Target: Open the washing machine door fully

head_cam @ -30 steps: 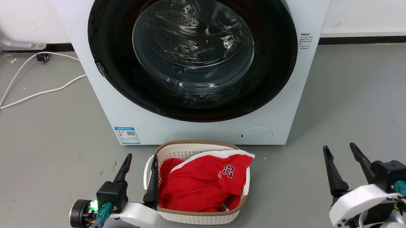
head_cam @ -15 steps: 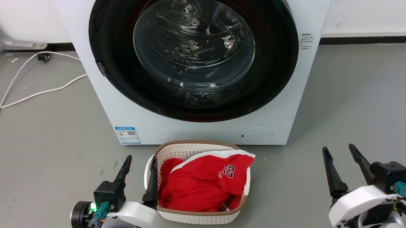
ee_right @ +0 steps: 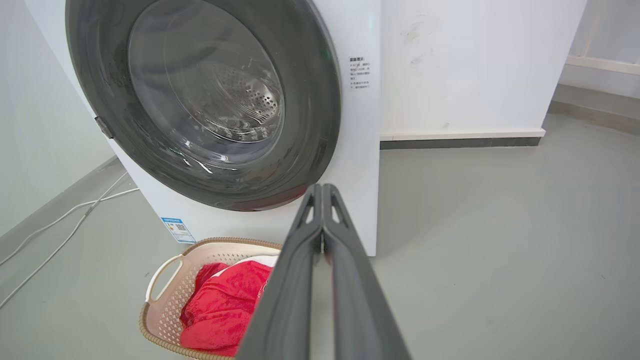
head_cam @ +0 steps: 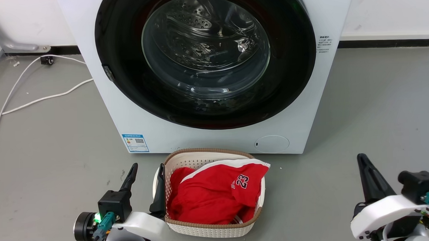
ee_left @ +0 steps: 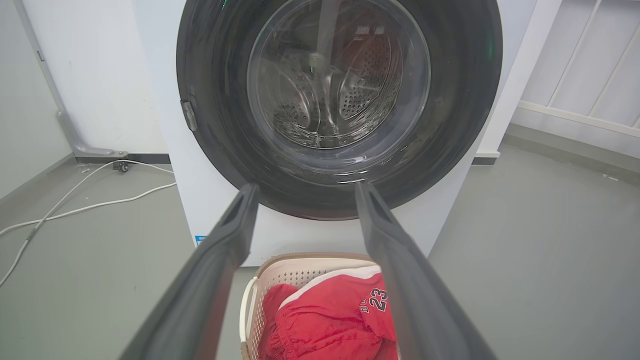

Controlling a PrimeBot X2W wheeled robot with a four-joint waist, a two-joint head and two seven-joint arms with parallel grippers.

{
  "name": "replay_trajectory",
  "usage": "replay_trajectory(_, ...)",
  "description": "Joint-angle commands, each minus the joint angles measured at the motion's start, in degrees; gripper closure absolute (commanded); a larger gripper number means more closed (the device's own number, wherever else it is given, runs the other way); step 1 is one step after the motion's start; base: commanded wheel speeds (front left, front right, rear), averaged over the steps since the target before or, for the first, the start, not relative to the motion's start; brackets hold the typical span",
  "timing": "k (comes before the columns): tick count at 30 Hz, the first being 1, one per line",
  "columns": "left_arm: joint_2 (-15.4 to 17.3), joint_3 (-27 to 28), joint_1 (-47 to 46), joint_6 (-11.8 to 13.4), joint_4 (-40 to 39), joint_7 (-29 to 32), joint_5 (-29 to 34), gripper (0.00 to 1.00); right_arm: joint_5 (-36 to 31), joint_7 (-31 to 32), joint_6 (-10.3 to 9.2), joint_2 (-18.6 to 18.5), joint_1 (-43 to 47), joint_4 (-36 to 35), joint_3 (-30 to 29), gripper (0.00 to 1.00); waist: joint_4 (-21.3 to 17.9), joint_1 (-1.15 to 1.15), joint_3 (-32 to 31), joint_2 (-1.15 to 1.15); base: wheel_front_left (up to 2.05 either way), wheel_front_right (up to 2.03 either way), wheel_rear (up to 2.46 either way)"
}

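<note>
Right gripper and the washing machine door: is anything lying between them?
Nothing loose: the head view shows bare grey floor from the right gripper to the machine's white front, below the washing machine door.

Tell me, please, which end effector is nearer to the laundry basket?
Left. The left end effector is right by the left rim of the laundry basket, with one finger next to its handle. The right end effector is well off to the basket's right.
</note>
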Motion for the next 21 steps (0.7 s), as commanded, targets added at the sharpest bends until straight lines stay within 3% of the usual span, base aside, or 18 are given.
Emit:
replay_trajectory(1, 0.23, 0.01, -0.48, 0.24, -0.18, 0.0, -0.25, 0.0, 1.26, 0.03, 0.12, 0.14, 0.01, -0.23, -0.36, 1.0, 0.04, 0.0, -0.05, 0.0, 0.0, 0.0, 0.0)
replay_trajectory(4, 0.17, 0.03, -0.43, 0.34, -0.29, -0.01, -0.37, 0.0, 9.09, 0.6, 0.12, 0.12, -0.04, 0.18, -1.47, 1.0, 0.12, 0.0, -0.23, 0.0, 0.0, 0.0, 0.0)
replay_trajectory(14, 0.01, 0.02, -0.45, 0.66, -0.73, -0.05, -1.05, 0.0, 51.98, 0.91, 0.13, 0.1, -2.38, 5.8, -4.64, 1.0, 0.17, 0.0, -0.07, 0.0, 0.0, 0.0, 0.0)
replay_trajectory(17, 0.02, 0.05, -0.6, 0.73, -0.99, -0.07, -1.27, 0.0, 62.1, 1.01, 0.13, 0.1, -4.31, 8.33, -5.63, 1.0, 0.08, 0.0, 0.28, 0.0, 0.0, 0.0, 0.0)
replay_trajectory(21, 0.0, 0.08, -1.05, 0.88, -1.47, -0.08, -1.19, 0.0, 67.38, 2.02, 0.13, 0.04, -7.21, 10.81, -7.4, 1.0, 0.01, 0.0, 1.26, 0.0, 0.0, 0.0, 0.0)
